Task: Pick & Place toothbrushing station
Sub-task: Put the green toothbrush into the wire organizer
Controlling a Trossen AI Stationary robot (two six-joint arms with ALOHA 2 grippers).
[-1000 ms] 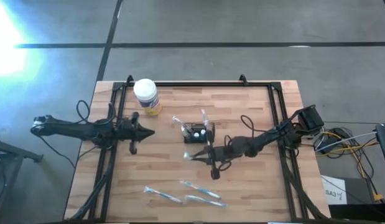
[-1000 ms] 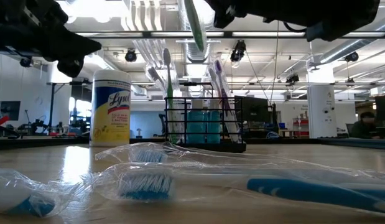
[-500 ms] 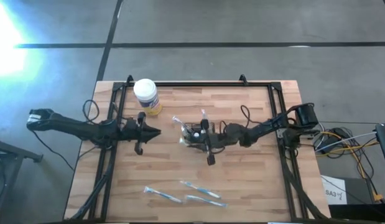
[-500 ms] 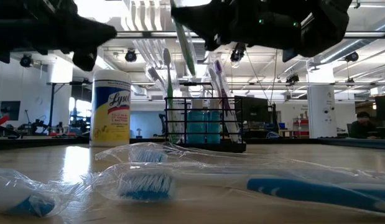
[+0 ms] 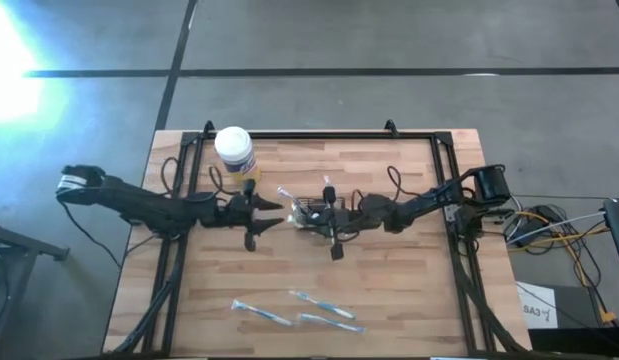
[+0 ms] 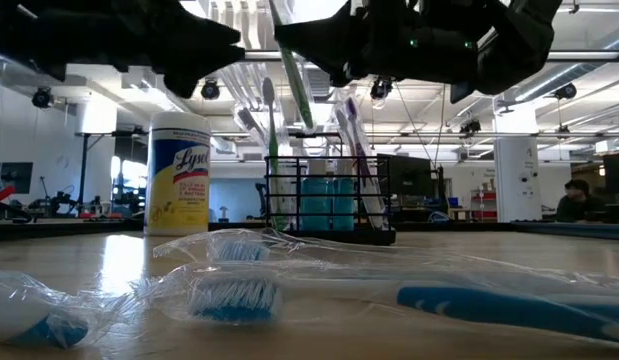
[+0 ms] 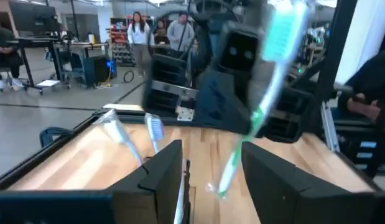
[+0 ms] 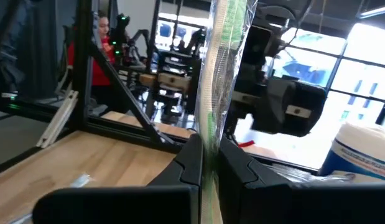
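A green toothbrush point(image 8: 218, 74) is held clamped in the right tool point(image 5: 329, 221), directly above the toothbrushing station point(image 5: 320, 212) at the counter's point(image 5: 409, 290) middle. Insertion is not yet under way; the left tool taking hold of the brush or its wrapper is judged next. The left tool point(image 5: 272, 214), fingers apart, is moving in toward the brush. A jar point(image 6: 179, 172) reads "Lysol".

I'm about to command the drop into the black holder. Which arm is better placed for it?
Right, I'd judge. The right gripper is shut on a wrapped green toothbrush directly above the toothbrushing station. The left gripper is open beside it, holding nothing.
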